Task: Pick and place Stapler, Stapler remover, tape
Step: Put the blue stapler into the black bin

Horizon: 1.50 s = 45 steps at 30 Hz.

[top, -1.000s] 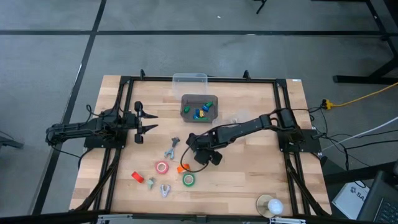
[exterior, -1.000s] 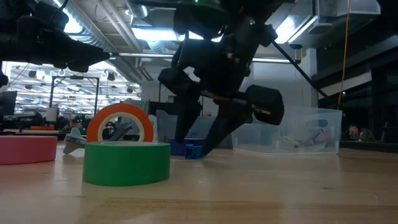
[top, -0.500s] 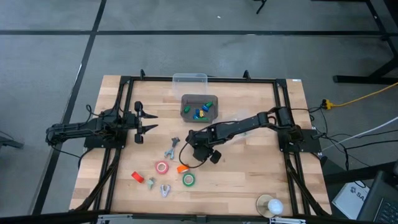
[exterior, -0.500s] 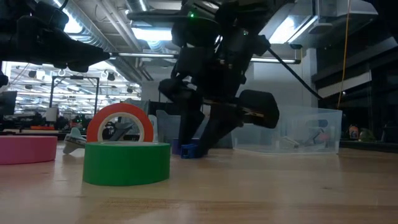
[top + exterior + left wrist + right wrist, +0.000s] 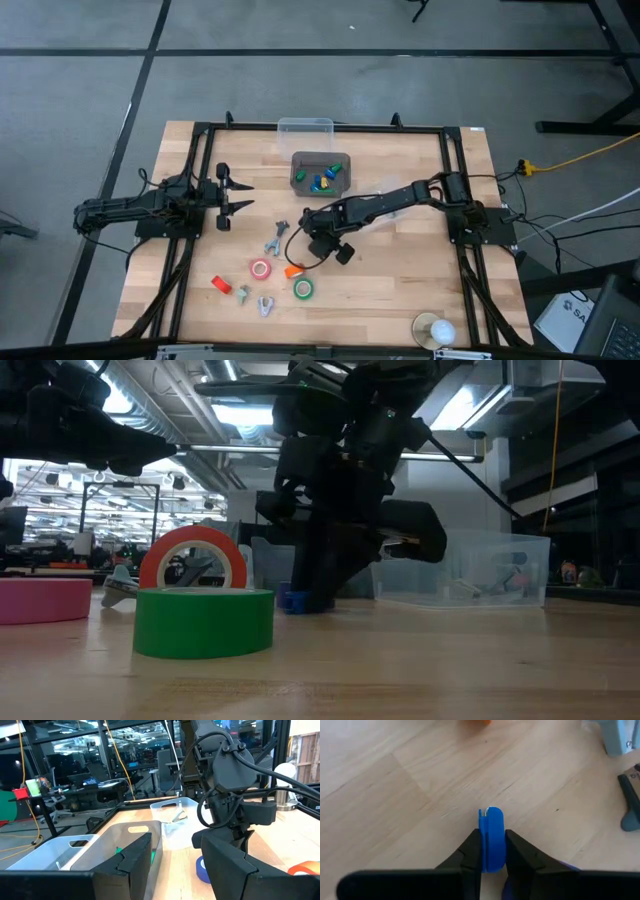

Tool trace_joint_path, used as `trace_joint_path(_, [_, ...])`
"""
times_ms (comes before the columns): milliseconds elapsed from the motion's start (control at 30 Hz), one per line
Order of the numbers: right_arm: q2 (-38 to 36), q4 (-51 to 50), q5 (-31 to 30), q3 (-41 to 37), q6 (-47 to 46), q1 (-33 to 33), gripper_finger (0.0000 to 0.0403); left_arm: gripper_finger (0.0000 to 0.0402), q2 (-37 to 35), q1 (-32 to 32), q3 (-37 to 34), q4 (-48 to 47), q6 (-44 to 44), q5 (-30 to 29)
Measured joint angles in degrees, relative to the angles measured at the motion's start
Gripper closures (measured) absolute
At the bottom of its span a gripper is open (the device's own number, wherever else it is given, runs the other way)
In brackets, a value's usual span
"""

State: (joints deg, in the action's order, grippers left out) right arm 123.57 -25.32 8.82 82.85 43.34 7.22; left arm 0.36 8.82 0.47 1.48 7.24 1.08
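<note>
The blue stapler is at the wooden table (image 5: 400,290), pinched between the fingers of the right gripper (image 5: 491,851), just beyond the orange tape roll (image 5: 293,270). Nearer than that roll lie the green tape roll (image 5: 303,289) and pink tape roll (image 5: 260,269). The left gripper (image 5: 243,195) hovers well apart, jaws spread. No writing is legible.
</note>
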Motion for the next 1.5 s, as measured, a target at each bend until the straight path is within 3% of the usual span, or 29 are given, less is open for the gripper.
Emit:
trace_joint_path(500, [-5.22, -4.83, 3.08, -0.37, -2.47, -0.42, 0.0344, 0.0233, 0.02, 0.02, 0.02, -0.06, -0.02, 0.01])
trace_joint_path(1133, [-15.83, -6.24, 3.07, -0.24, -4.60, -7.83, 0.0338, 0.0233, 0.00, 0.02, 0.00, 0.00, -0.02, 0.00])
trace_joint_path(1500, [-17.43, -1.48, -7.52, -0.17, -10.34, -15.96, 0.0337, 0.0233, 0.01, 0.01, 0.01, 0.00, -0.02, 0.00])
